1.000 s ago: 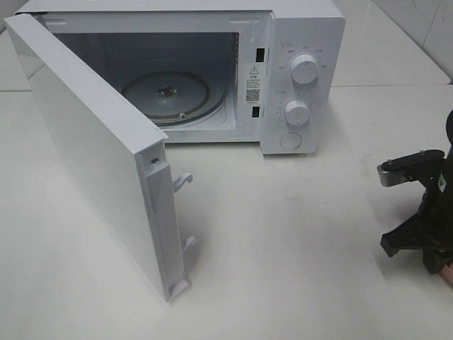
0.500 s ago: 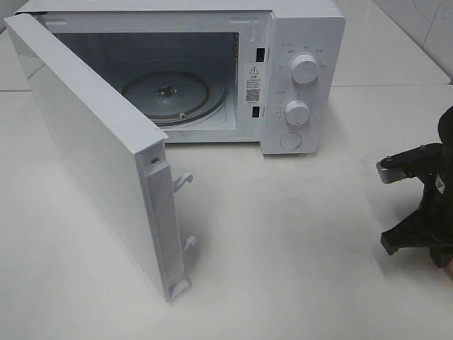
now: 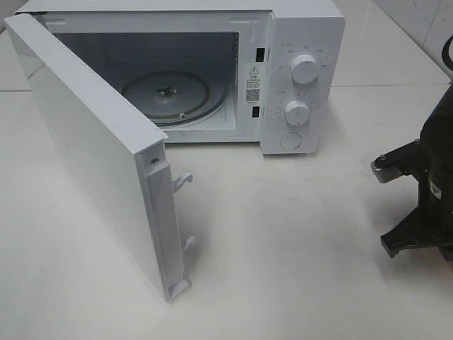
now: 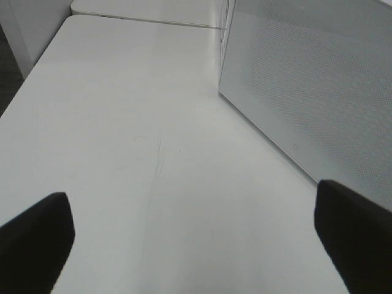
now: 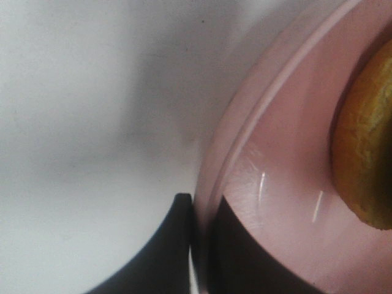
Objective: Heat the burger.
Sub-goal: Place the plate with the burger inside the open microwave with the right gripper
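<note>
A white box-shaped microwave oven (image 3: 304, 42) stands at the back of a white tabletop (image 3: 297, 234), its flat white door (image 3: 92, 149) swung wide open. Inside lies a round glass turntable (image 3: 166, 95). The panel carries 2 white dials, an upper dial (image 3: 304, 69) and a lower dial (image 3: 296, 112), above a round white button (image 3: 291, 140). The right wrist view shows a round glossy pink plate (image 5: 288, 165).

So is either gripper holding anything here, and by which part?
The right gripper is shut on the rim of the pink plate, which carries the burger. The left gripper is open and holds nothing.
</note>
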